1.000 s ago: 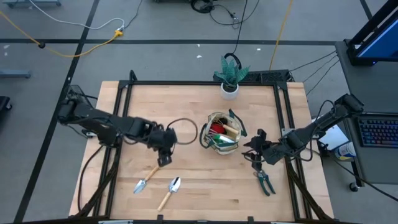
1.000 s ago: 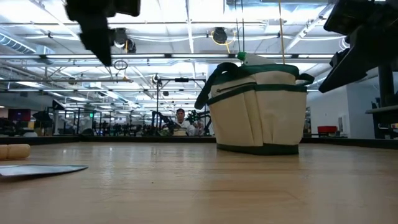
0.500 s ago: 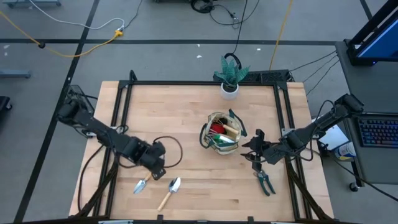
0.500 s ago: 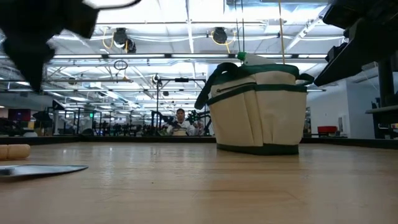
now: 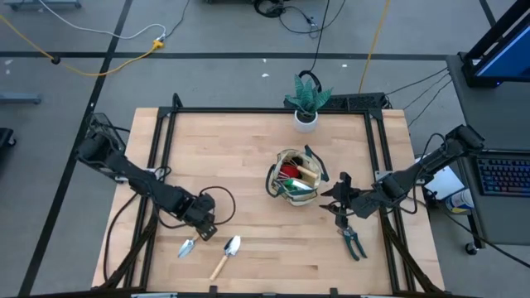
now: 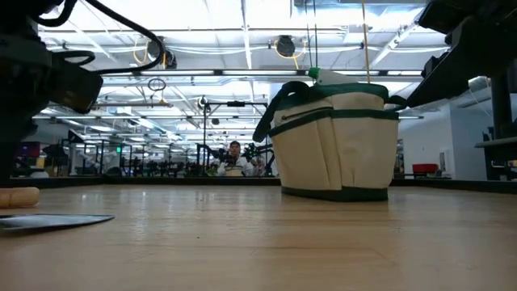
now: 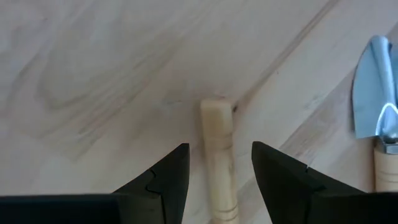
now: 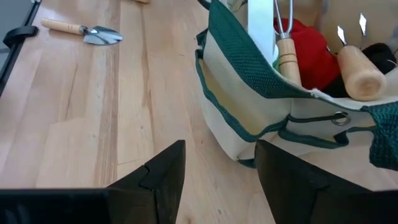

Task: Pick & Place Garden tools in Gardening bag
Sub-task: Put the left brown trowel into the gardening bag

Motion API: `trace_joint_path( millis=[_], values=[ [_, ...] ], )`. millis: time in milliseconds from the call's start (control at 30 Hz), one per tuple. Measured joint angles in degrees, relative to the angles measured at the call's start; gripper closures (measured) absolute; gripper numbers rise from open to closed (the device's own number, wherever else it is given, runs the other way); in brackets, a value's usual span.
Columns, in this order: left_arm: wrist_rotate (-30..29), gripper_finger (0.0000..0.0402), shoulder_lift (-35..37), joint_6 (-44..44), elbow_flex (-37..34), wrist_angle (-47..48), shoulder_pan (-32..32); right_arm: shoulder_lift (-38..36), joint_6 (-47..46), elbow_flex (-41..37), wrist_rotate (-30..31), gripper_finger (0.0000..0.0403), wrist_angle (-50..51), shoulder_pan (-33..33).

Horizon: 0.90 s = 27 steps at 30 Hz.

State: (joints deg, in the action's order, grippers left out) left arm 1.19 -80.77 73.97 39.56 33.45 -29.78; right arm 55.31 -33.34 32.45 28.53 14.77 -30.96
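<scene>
The tan gardening bag (image 5: 291,178) stands mid-table with a red piece (image 8: 311,50) and wooden-handled tools (image 8: 357,71) inside. Two wooden-handled trowels lie near the front left: one (image 5: 192,238) and another (image 5: 228,252). My left gripper (image 5: 204,222) is open and low over the first trowel. Its fingers stand on either side of the handle's free end (image 7: 217,124) without touching it. Dark pruning shears (image 5: 352,240) lie at the front right. My right gripper (image 5: 338,207) is open and empty, between the bag and the shears, and faces the bag (image 8: 267,106).
A green plant in a white pot (image 5: 306,103) stands at the table's far edge. The second trowel's blade (image 7: 373,93) lies close beside my left gripper. Bare wood lies between the trowels and the bag. People and racks show in the room behind (image 6: 234,158).
My left gripper has moved toward the table's near-left corner and come down, from beside the bag's left to over the left trowel's handle. The trowels, bag and shears have stayed in place.
</scene>
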Motion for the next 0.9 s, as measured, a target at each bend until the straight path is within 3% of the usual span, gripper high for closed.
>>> trace_joint_path(
  millis=[167, 667, 767, 900],
  values=[
    [0.1, 0.0225, -0.63, -0.54, -1.99, -5.16, -0.39, 0.01, 0.0, 0.0, -0.02, 0.0216, 0.05, 0.0],
    [-1.16, 0.0227, -4.22, -3.41, -2.18, -5.27, -0.61, 0.02, 1.73, 0.0, 0.0, 0.0219, 0.06, 0.0],
    [-1.27, 0.0248, -4.24, -3.6, -2.24, -4.99, -0.46, 0.02, 1.73, 0.0, 0.0, 0.022, 0.06, 0.0],
    [-1.06, 0.0305, -4.26, -3.6, -2.29, -4.54, 0.45, 0.02, 1.77, 0.0, 0.0, 0.022, 0.06, 0.0]
  ],
)
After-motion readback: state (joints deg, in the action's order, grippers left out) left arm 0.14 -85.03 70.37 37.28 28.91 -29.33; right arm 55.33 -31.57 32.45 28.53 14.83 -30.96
